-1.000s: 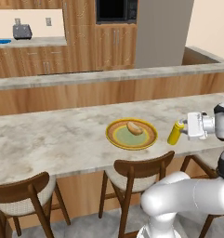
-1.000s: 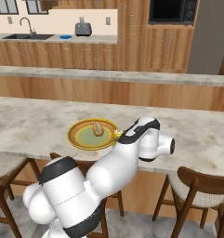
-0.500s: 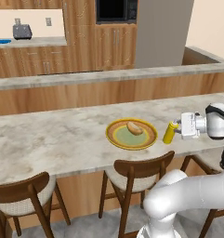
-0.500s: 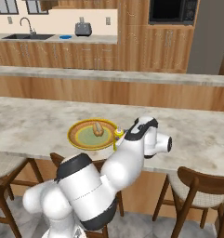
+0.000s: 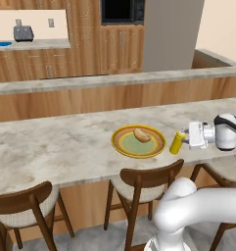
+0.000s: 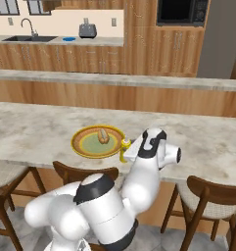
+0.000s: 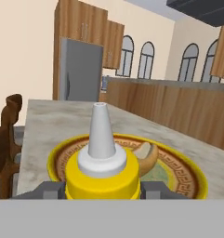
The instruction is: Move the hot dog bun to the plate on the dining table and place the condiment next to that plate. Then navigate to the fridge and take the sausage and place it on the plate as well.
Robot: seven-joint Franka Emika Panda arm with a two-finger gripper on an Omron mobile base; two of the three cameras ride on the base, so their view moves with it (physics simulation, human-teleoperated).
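My gripper [image 5: 185, 141] is shut on the condiment [image 5: 177, 142], a yellow squeeze bottle with a white nozzle, held low over the dining table [image 5: 56, 147] just right of the plate [image 5: 120, 145]. I cannot tell whether the bottle's base touches the top. The hot dog bun [image 5: 141, 135] lies on the plate's far side. In the hand view the condiment [image 7: 103, 172] sits between my fingers [image 7: 50, 189], with the bun [image 7: 148, 157] and the plate [image 7: 187, 179] right behind it. In the right base view my arm covers part of the condiment [image 6: 125, 148]. The sausage is out of view.
Wooden chairs [image 5: 139, 184] stand along the table's near edge. A higher marbled ledge [image 5: 114, 78] runs behind the table. Beyond it are wood cabinets, a tall grey fridge front [image 5: 171, 34], a toaster [image 5: 22, 33] and a blue plate [image 5: 3, 43].
My gripper has carried the condiment leftward and slightly down, closer to the plate's right rim. The bun and plate have not moved.
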